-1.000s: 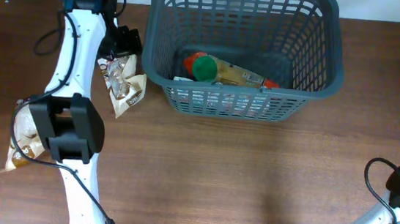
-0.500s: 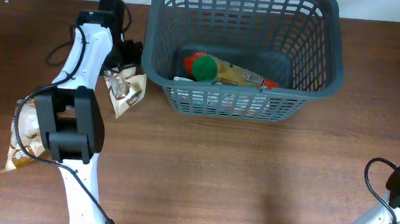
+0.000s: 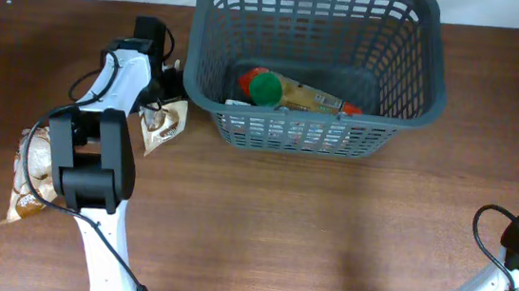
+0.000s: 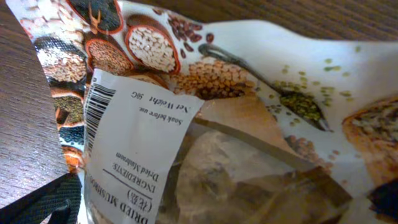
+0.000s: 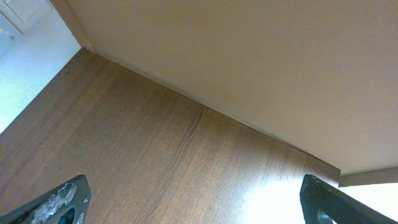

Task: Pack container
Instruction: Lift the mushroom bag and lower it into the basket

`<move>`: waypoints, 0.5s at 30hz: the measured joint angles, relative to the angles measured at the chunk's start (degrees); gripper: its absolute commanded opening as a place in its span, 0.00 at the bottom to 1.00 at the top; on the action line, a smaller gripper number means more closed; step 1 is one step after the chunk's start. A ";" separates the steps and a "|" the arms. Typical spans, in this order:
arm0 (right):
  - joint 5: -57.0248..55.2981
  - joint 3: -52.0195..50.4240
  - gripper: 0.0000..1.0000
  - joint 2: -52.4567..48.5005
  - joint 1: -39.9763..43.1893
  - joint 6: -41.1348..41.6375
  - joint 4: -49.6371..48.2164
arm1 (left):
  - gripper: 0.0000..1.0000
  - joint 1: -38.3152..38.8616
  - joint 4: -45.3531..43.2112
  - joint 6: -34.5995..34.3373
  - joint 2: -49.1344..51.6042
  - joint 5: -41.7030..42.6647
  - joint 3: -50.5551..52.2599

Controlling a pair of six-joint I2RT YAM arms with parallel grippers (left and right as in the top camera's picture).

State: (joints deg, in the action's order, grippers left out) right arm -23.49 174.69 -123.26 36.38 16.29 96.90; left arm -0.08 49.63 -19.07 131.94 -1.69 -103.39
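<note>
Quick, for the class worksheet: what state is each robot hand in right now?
Left hand: open, one finger on either side of the dried mushroom packet, not closed on it.
Right hand: open, holding nothing.

The left arm reaches to just beside the left wall of the container, its left gripper pointed down with fingers spread wide, while the right arm sits folded well beyond the container's near right corner, the right gripper likewise spread wide

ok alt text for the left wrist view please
Close-up of a crinkled plastic packet printed with grains, its white barcode label reading dried mushroom, on a dark wooden table. The open left claw frames it at the bottom corners.
</note>
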 measured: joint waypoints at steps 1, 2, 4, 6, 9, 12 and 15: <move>0.00 0.00 0.99 0.00 0.00 -0.02 0.00 | 0.91 0.00 -0.28 0.00 -0.15 -0.07 0.28; 0.00 0.00 0.99 0.00 0.00 0.00 0.00 | 0.72 0.02 -0.81 0.00 -0.31 -0.20 0.68; 0.00 0.00 0.99 0.00 0.00 -0.02 0.00 | 0.22 0.02 -1.09 0.24 -0.48 -0.55 1.09; 0.00 0.00 0.99 0.00 0.00 -0.02 0.00 | 0.02 -0.02 -1.25 1.09 -0.55 -0.68 1.38; 0.00 0.00 0.99 0.00 0.00 -0.02 0.00 | 0.02 -0.17 -1.33 1.66 -1.05 -0.20 1.57; 0.00 0.00 0.99 0.00 0.00 -0.02 -0.02 | 0.02 -0.15 -1.92 4.15 -1.33 1.25 1.62; 0.00 0.00 0.99 0.00 0.00 -0.02 0.00 | 0.01 -0.28 -2.38 7.80 -1.33 3.45 1.62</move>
State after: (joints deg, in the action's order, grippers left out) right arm -23.49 174.69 -123.26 36.38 16.27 96.90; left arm -0.36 47.24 -11.27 130.61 1.76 -101.78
